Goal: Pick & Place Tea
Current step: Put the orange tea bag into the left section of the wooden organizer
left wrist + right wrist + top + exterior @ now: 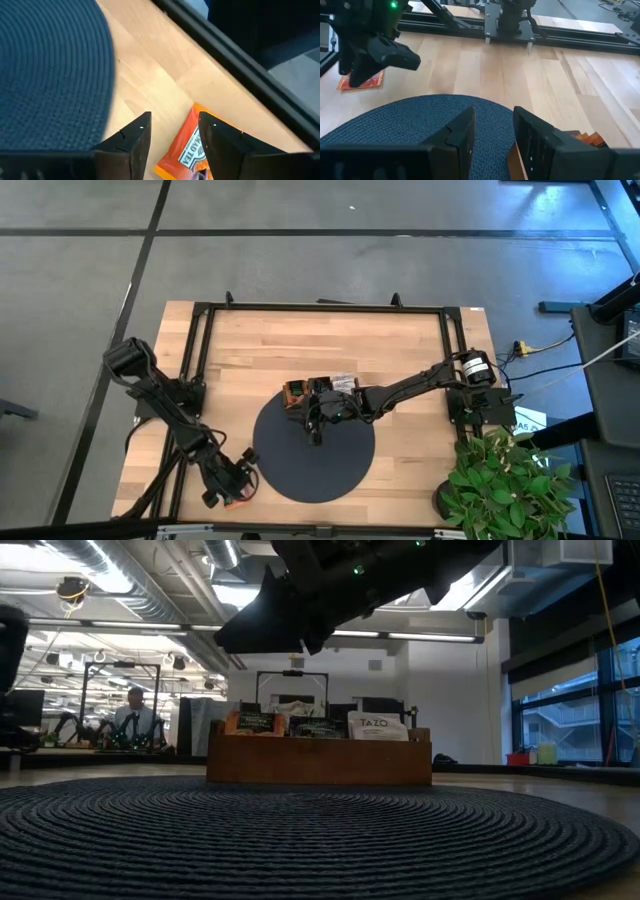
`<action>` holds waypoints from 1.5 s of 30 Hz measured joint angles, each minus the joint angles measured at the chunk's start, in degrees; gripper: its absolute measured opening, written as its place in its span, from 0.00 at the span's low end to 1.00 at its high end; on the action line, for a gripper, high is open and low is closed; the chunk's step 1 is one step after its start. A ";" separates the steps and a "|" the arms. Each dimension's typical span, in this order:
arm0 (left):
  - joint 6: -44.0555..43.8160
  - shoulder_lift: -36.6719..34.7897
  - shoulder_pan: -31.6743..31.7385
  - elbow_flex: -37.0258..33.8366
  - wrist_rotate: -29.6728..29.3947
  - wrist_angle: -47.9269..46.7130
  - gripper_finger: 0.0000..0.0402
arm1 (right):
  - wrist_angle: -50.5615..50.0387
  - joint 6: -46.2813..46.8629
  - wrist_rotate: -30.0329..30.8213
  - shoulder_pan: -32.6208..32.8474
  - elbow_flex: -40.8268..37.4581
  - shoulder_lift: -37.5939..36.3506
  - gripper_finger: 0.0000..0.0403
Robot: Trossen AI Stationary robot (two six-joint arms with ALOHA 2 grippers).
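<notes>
One orange tea sachet lies flat near the table's front-left corner, straddled by the left end effector, fingers parted, gripping nothing, apparently for pickup.

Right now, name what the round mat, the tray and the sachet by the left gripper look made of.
Round mat: woven cord, matte, shown by concentric ribbed coils. Tray: brown wood, dull finish, though no grain is visible. Orange sachet: probably printed paper or foil; flat, crisp-edged, slightly glossy.
</notes>
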 joint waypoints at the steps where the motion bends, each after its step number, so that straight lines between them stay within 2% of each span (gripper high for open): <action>1: 0.04 0.53 0.00 0.01 0.07 0.01 0.39 | -0.06 0.00 0.00 0.00 0.00 0.00 0.34; 8: 0.73 4.70 0.07 3.35 2.05 -6.78 0.34 | -0.34 0.00 0.02 0.00 0.00 0.00 0.34; 14: 4.01 8.05 0.07 5.15 2.65 -7.52 0.28 | -0.83 -0.02 0.02 0.00 0.00 0.00 0.34; 25: 1.61 8.14 -0.09 5.16 2.51 -7.01 0.03 | -1.02 -1.28 0.02 0.00 0.00 0.00 0.34; 32: -0.97 6.48 0.13 5.01 1.62 -6.83 0.01 | -1.00 -1.45 0.02 0.00 0.00 0.00 0.34; 35: -5.73 2.35 0.93 4.59 -1.99 -11.88 0.01 | -0.97 -1.27 0.01 0.07 0.00 -0.01 0.34; 39: -11.88 -6.02 1.18 4.81 -12.22 -20.05 0.00 | -0.95 -1.40 0.02 0.15 0.00 -0.04 0.34; 41: -14.58 -10.38 0.90 4.66 -19.18 -25.05 0.00 | -1.16 -1.13 0.07 0.15 0.00 -0.51 0.34; 45: -19.46 -18.50 -1.83 3.86 -38.02 -27.30 0.00 | -3.42 0.00 1.48 0.36 -1.07 -4.13 0.34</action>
